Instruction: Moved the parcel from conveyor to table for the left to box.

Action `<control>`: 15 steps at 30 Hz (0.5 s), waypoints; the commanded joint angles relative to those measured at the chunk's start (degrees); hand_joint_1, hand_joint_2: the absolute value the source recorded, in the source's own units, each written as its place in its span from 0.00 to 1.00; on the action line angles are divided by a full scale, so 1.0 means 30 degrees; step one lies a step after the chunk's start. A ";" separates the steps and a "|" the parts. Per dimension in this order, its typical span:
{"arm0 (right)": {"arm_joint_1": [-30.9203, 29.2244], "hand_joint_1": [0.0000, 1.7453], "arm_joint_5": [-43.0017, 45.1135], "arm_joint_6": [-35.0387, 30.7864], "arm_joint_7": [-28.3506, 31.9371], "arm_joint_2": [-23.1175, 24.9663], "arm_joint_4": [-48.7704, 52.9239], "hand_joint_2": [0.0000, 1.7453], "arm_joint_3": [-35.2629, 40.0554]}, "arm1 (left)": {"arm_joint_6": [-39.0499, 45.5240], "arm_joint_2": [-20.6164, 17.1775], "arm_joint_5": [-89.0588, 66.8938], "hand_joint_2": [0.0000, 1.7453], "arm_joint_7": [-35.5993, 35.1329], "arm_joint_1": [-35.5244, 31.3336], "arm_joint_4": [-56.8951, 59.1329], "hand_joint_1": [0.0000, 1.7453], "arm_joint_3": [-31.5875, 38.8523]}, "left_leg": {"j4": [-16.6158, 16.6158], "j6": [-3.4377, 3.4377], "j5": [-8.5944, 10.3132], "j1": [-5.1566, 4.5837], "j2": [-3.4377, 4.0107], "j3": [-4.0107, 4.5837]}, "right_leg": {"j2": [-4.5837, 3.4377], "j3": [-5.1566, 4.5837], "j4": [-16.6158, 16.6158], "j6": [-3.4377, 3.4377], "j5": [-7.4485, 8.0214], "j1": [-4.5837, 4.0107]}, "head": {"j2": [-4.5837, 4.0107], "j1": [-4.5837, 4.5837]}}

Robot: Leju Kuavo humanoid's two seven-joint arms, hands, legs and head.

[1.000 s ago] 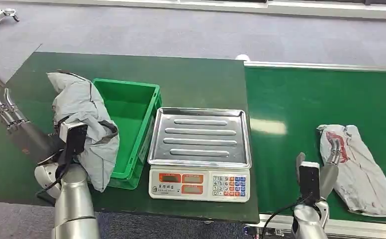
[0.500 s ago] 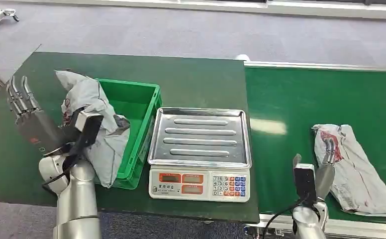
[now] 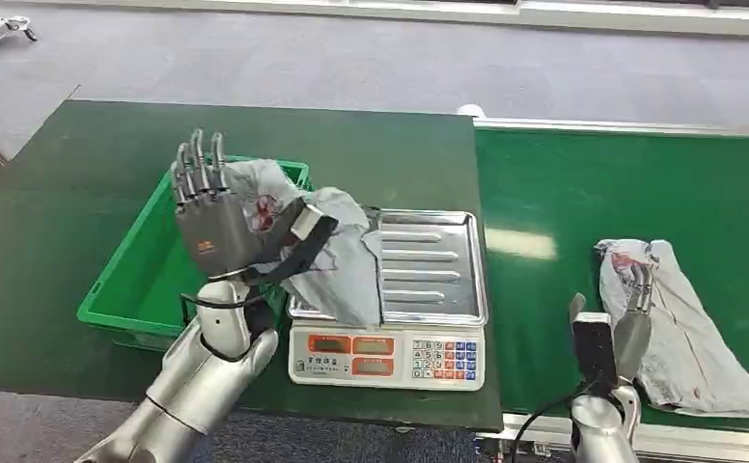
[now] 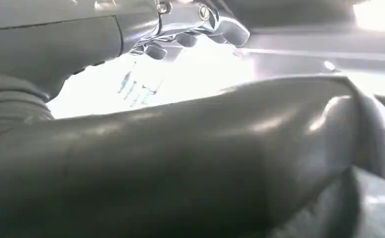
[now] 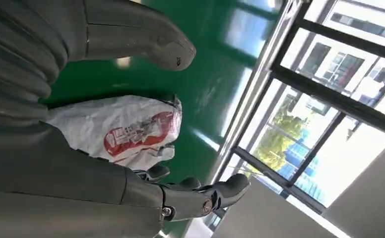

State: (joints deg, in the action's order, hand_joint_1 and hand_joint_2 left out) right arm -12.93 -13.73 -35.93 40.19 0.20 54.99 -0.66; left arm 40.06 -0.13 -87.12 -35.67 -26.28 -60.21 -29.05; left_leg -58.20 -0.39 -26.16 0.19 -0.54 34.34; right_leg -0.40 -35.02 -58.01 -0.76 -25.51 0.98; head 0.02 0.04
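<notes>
Two green surfaces sit side by side on my feed: a dark green tabletop [image 3: 81, 193] on the robot's left and a brighter green conveyor [image 3: 583, 193] on its right, a silver rail along the conveyor's far edge. Beyond both I see grey carpeted floor [image 3: 351, 58]; my right wrist view takes in tall dark-framed windows [image 5: 329, 99].

On the tabletop: one green plastic box [image 3: 144, 280], open-topped, and just beside it one weighing scale [image 3: 390, 318] with a ribbed steel pan and a keypad front.

Item, grey parcel [image 3: 337, 256]: a soft, crumpled poly bag with a red mark. I have it held up in the left hand [image 3: 211, 217], thumb pinching it against the palm while the other fingers stand straight up. It hangs over the box's near right corner and the left part of the scale pan.

Item, second parcel [image 3: 684, 323]: pale grey bag with red print, wrinkled, lying flat on the conveyor. The right hand [image 3: 631, 313] is raised at the bag's near-left edge, fingers spread apart and slightly curled, holding nothing; whether it touches the bag I cannot tell.
</notes>
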 commanded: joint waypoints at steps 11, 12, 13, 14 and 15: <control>0.0006 0.00 -0.0764 0.0489 -0.0065 -0.0126 -0.0438 1.00 -0.0834 | -0.0021 -0.0062 -0.0959 0.00 -0.0651 -0.1409 0.5508 0.00 -0.0991 | 0.0028 -0.0003 0.0000 0.0014 0.0037 -0.0044 | 0.0009 0.0038 0.0030 0.0017 -0.0002 -0.0020 | 0.0000 0.0015; 0.0013 0.00 -0.0816 0.0536 -0.0065 -0.0099 -0.0392 1.00 -0.0887 | -0.0021 -0.0128 -0.0959 0.00 -0.0939 -0.1066 0.4590 0.00 -0.0571 | 0.0018 -0.0003 -0.0001 0.0008 0.0038 -0.0027 | 0.0001 0.0016 0.0015 0.0013 -0.0003 -0.0013 | 0.0000 0.0007; 0.0141 0.00 -0.0869 0.0565 -0.0065 0.0007 -0.0152 1.00 -0.0993 | -0.0021 -0.1111 -0.0959 0.00 -0.1444 -0.0865 0.3662 0.00 -0.0274 | 0.0024 -0.0002 0.0000 0.0018 0.0033 -0.0044 | 0.0014 0.0043 0.0031 0.0018 -0.0001 -0.0024 | 0.0000 0.0007; 0.0239 0.00 -0.0883 0.0546 -0.0065 0.0038 -0.0058 1.00 -0.0987 | -0.0021 -0.1242 -0.0959 0.00 -0.1400 -0.0721 0.3506 0.00 -0.0191 | 0.0021 -0.0005 0.0000 0.0005 0.0053 -0.0027 | -0.0007 0.0009 0.0013 0.0017 -0.0001 -0.0010 | 0.0000 0.0007; 0.0387 0.00 -0.0971 0.0717 -0.0065 0.0122 0.0141 1.00 -0.1072 | -0.0021 -0.3087 -0.0959 0.00 -0.1444 -0.0881 0.1514 0.00 0.0814 | 0.0033 -0.0006 0.0000 0.0019 0.0051 -0.0048 | 0.0003 0.0042 0.0038 0.0023 0.0003 -0.0026 | 0.0000 0.0007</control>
State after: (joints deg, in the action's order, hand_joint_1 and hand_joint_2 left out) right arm -11.90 -15.98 -34.80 40.19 -0.04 54.99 -0.96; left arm 40.11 0.33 -87.12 -35.71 -27.46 -49.29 -29.38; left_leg -58.18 -0.40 -26.17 0.19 -0.39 34.34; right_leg -0.46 -35.06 -58.01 -0.75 -25.51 0.97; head 0.02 0.07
